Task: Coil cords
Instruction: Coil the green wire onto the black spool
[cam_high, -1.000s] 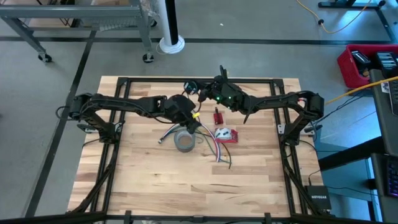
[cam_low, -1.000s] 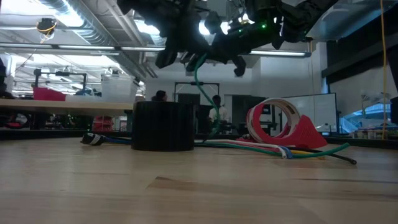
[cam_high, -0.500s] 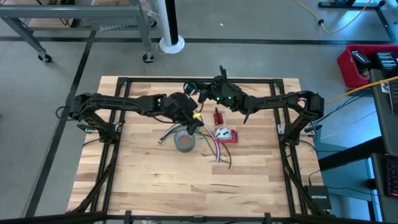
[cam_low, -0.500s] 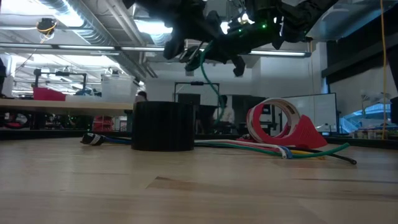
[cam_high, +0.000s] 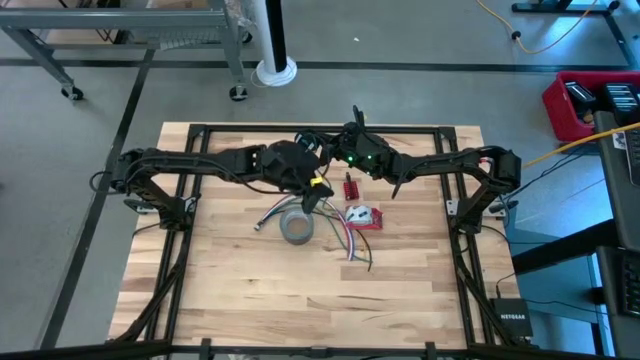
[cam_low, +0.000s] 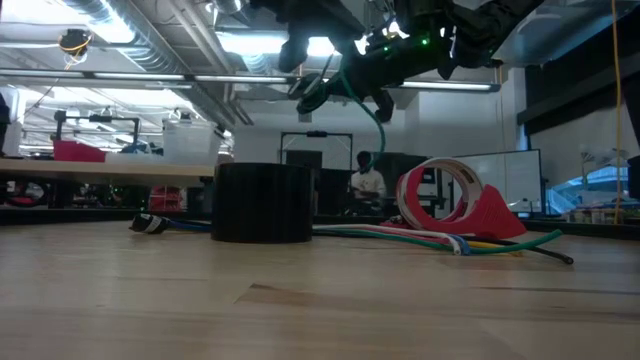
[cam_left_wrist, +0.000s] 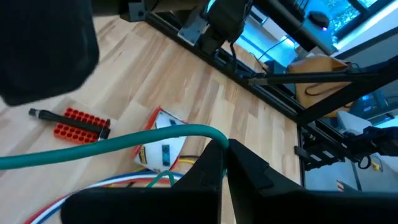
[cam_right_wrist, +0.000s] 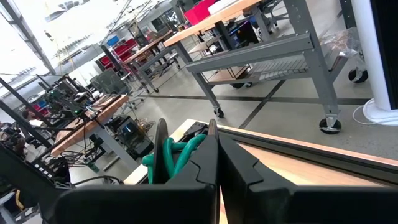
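Note:
A thin green cord (cam_left_wrist: 112, 144) hangs in the air between my two grippers, above the table's far middle. My left gripper (cam_left_wrist: 224, 148) is shut on one stretch of it, over the grey tape roll (cam_high: 297, 227). My right gripper (cam_right_wrist: 217, 142), just beyond toward the far edge, is shut beside a bunch of green loops (cam_right_wrist: 176, 153). In the low view the cord (cam_low: 362, 88) arcs high above the table, touching nothing below. My left gripper pinches the green cord at a bend (cam_left_wrist: 212, 132) between its two fingertips. The fingers slant downward and lie across the cord. From there the cord runs off level, clear of the table. My right gripper holds the wound green loops (cam_right_wrist: 180, 149) at its fingers, pointing level toward the table's left. The fingers themselves hide the place of contact. The loops are lifted clear.
Below the grippers lie a bundle of coloured cords (cam_high: 343, 236), a red tape dispenser with a white roll (cam_high: 364, 216) and a red pin block (cam_high: 350, 187). Near the tape roll's left side a dark cable end (cam_high: 268, 218) rests on the wood.
My left gripper has risen and rolled, staying shut on the green cord. The cord's hanging part, which reached down behind the tape roll, has been drawn up into a short arc high above the table. My right gripper has kept still.

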